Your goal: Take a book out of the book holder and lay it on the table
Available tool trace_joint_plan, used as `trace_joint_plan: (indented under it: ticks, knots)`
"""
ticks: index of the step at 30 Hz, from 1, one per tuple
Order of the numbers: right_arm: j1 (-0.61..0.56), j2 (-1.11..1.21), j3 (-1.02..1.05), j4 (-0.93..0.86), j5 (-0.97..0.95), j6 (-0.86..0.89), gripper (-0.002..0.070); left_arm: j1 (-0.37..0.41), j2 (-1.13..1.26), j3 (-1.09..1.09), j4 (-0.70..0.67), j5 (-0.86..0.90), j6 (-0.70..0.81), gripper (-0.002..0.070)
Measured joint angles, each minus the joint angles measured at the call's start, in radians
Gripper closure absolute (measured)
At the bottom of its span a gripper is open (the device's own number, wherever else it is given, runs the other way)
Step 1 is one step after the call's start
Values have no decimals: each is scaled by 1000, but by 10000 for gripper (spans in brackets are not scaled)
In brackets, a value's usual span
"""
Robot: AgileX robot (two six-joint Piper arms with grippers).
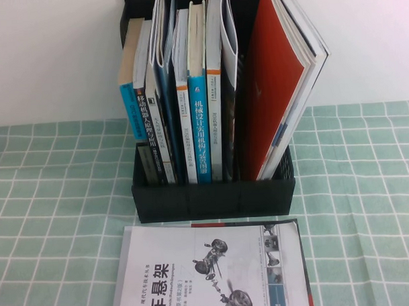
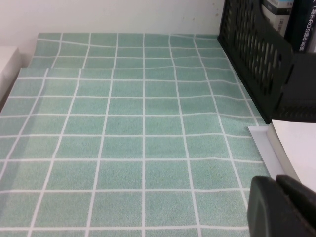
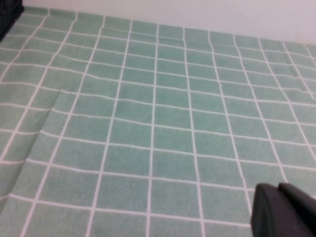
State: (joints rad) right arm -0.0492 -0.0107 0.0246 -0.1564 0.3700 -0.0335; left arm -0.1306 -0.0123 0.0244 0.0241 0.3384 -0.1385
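The book (image 1: 208, 270) runs off the high view's lower edge (its title half lost). Of the left gripper (image 2: 284, 207) and right gripper (image 3: 284, 210) only dark corner tips show.

A study or office desk (engineering textbooks (image 1: 199, 93) in a file rack (image 1: 212, 193)).

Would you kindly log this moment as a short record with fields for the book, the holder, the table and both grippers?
book: the book lies flat, cover up, on the table in front of the holder, held by neither gripper
book holder: the book holder stands upright, other books and a red-covered magazine inside
table: the table wears a green grid cloth
left gripper: the left gripper sits well up over the cloth beside the book
right gripper: the right gripper sits over bare cloth
task state: looks complete
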Motion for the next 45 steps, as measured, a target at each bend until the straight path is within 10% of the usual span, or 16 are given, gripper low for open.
trace_joint_plan:
  ticks: [45]
  knots:
    - [-2,0,0,0,0,2,678,42,0,0,0,0,0,678]
